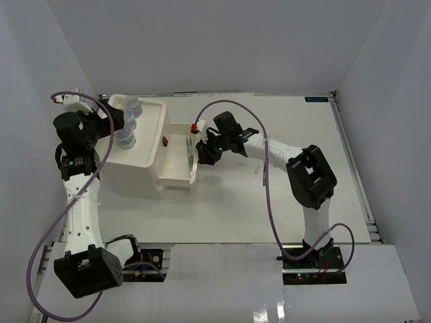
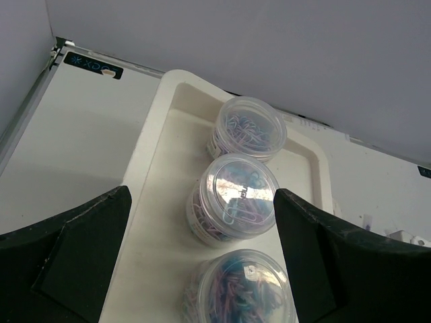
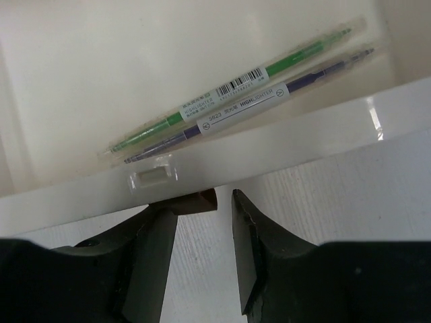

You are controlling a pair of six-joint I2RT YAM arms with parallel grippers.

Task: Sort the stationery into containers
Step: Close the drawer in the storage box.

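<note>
1. The dark blue pen (image 3: 250, 110), lying in the white drawer, bears a white band printed "S623", some small characters I cannot read, and "HIGHLIGHTER".
2. The green pen (image 3: 222, 94) just beside it, on the far side, carries a barcode on a white band; the small print beneath is too fine to read.
3. A dark sticker (image 2: 93, 65) at the table's (image 1: 283, 202) far edge shows a pale star-like sign and letters that are illegible.
4. The middle jar (image 2: 241, 195) has a tiny lid label, unreadable.

Bright, flat light from overhead: the worktop (image 1: 269, 202) is nearly washed out and shadows barely register. Left wrist view now, white glare patches on the middle jar (image 2: 240, 195), and the left end effector (image 2: 202, 198) sits dark and soft at the frame's lower corners. Right wrist view, pens (image 3: 229, 108) sharp, labels readable, a glint on the drawer rim (image 3: 374, 118), right end effector (image 3: 205, 222) black, underlit.
</note>
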